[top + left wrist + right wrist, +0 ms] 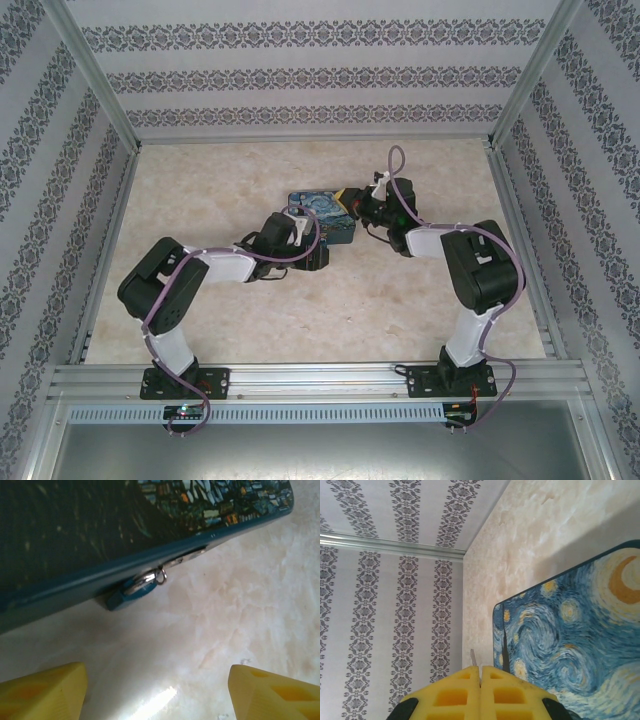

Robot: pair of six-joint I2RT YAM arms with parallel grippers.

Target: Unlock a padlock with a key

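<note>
A small blue padlock (121, 598) hangs by its silver shackle from the latch on the side of a blue swirl-painted tin (90, 535), and it rests on the table. My left gripper (157, 695) stands open just short of it, its yellow fingers (42, 692) wide apart over bare table. At the tin's (318, 212) right end, my right gripper (480, 672) is shut on the key (473, 656). The key is a thin metal sliver poking out between the pads, above the tin's lid (570, 630). From above, the left gripper (305, 245) is at the tin's near side and the right gripper (349, 199) at its right.
The tin lies mid-table on a marbled beige surface (220, 180). Patterned walls and aluminium rails (300, 135) close in the back and sides. Open table lies behind the tin and to the left.
</note>
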